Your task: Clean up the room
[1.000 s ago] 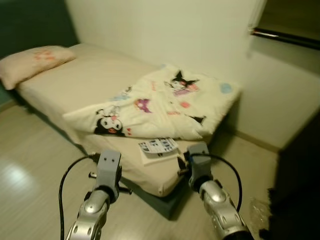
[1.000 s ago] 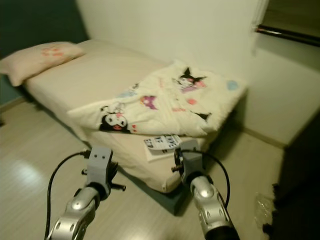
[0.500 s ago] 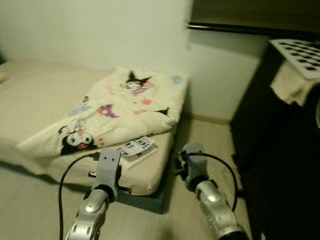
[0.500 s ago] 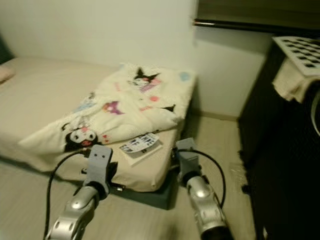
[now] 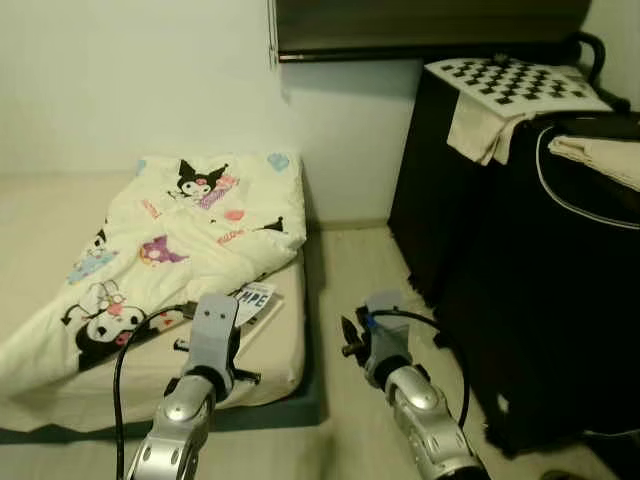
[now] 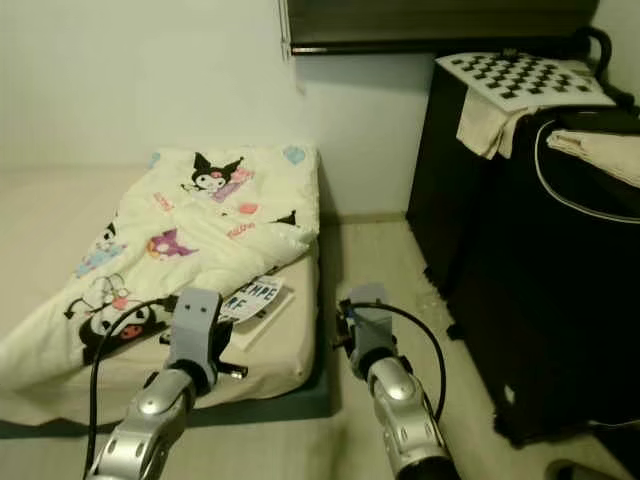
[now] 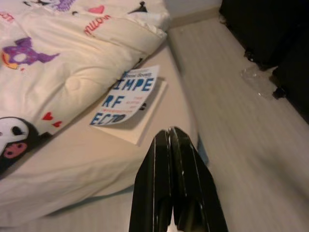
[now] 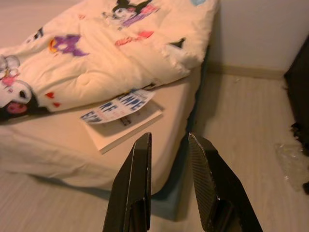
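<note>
A white book [image 7: 128,101] with blue letters lies on the bed's near corner, partly tucked under a cream cartoon-print blanket [image 5: 170,230]. The blanket is spread rumpled over the mattress [image 5: 285,350]. My left gripper [image 7: 169,133] is shut and empty, hovering just off the mattress corner, short of the book. My right gripper [image 8: 169,137] is open with nothing between its fingers, held above the floor beside the bed, with the book [image 8: 120,113] ahead of it. A crumpled clear plastic wrapper [image 7: 258,79] lies on the floor near the dark cabinet.
A tall black cabinet [image 5: 520,280] stands on the right, topped by a checkerboard sheet [image 5: 510,80] and a draped cream towel [image 5: 480,125]. A strip of pale wood floor [image 5: 355,270] runs between bed and cabinet to the white wall.
The camera has swung to the right: the pillow end of the bed has left the picture and the black cabinet has come in. Both arms have swung round with the camera.
</note>
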Robot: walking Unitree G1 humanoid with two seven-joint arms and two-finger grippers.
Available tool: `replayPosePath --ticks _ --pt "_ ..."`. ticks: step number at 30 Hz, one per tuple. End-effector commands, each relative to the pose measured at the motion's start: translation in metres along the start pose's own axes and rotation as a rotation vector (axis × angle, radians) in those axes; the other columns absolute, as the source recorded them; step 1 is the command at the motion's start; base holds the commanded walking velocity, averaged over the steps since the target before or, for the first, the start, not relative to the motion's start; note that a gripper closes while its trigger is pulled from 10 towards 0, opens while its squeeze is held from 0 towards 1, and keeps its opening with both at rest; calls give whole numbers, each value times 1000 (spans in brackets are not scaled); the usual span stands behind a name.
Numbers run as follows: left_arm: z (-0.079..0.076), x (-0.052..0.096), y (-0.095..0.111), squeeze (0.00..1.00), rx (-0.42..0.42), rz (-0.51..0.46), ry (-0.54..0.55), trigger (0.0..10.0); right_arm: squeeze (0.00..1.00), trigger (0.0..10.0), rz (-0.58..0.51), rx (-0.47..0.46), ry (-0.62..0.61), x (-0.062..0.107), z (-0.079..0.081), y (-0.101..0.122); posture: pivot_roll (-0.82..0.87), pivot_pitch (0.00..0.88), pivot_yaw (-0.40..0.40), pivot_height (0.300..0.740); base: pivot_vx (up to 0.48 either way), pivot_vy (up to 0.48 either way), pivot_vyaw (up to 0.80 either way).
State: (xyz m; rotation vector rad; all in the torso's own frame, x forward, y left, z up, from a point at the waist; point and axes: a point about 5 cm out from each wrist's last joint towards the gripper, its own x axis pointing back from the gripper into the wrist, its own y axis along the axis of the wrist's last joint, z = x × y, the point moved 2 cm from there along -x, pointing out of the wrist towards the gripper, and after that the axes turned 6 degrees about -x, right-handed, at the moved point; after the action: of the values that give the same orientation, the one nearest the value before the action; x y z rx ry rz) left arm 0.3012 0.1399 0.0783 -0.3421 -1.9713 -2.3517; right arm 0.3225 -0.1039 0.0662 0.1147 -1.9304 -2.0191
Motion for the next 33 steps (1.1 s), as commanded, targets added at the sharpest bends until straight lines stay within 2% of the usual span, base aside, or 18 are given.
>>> replayPosePath --ticks 1,19,23,33 --pt "2 2 -10 0 -2 37 2 10000 0 10000 -9 -20 2 0 1 0 -33 96 71 740 0 319 0" --pt "4 2 -9 0 6 33 16 10000 0 10000 -8 -11 15 0 2 0 -31 94 61 740 0 351 0" --pt "3 2 -6 0 -11 18 -1 10000 0 10000 -11 -11 15 0 2 0 -30 93 62 740 0 -69 0" --pt "-1 1 -1 0 -38 -10 -15 10000 0 10000 -13 -9 13 0 1 0 -33 89 64 740 0 -480 0"
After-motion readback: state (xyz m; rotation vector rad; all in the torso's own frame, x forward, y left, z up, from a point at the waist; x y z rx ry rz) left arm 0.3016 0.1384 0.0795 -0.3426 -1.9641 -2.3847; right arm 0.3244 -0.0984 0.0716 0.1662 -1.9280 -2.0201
